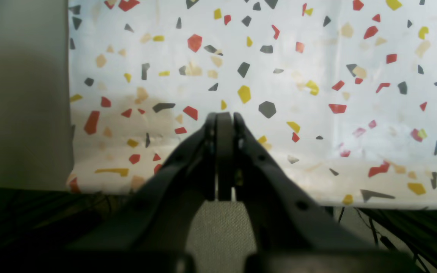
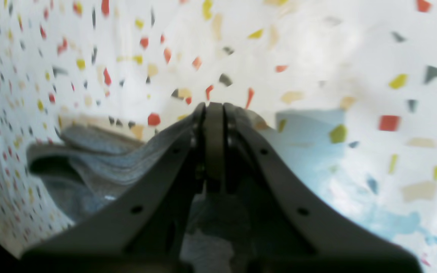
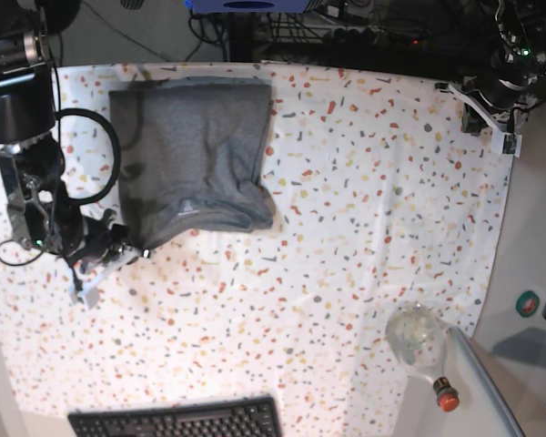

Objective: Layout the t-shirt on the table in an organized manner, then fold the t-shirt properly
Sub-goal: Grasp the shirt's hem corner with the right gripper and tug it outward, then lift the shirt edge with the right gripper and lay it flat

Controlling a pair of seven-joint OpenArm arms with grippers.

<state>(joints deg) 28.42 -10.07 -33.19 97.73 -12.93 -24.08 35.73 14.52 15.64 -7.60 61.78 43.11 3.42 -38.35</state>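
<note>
You've got one t-shirt (image 3: 191,155), two arms, one table (image 3: 364,228). Starting at base view's 9 o'clock: the right gripper (image 3: 132,250) sits at the shirt's lower-left corner, jaws clenched; the right wrist view shows grey fabric (image 2: 101,159) bunched just beside and under the fingers (image 2: 203,125), but you can't tell from it whether cloth is actually pinched between them. Its black cable loops over the shirt's left edge. The shirt lies at about 11 o'clock on the table, folded into a rough rectangle, a small pale mark near its lower edge, bottom hem curling at the right corner. The centre of the table shows only speckled cloth with a few creases. One black keyboard (image 3: 177,421) at 6 o'clock, half off the frame. One clear bottle with red cap (image 3: 423,346) lying at 5 o'clock, at the table's corner. At 1–2 o'clock the left gripper (image 1: 224,115) hangs over the table's far-right edge, jaws clenched on nothing, well apart from the shirt.
</note>
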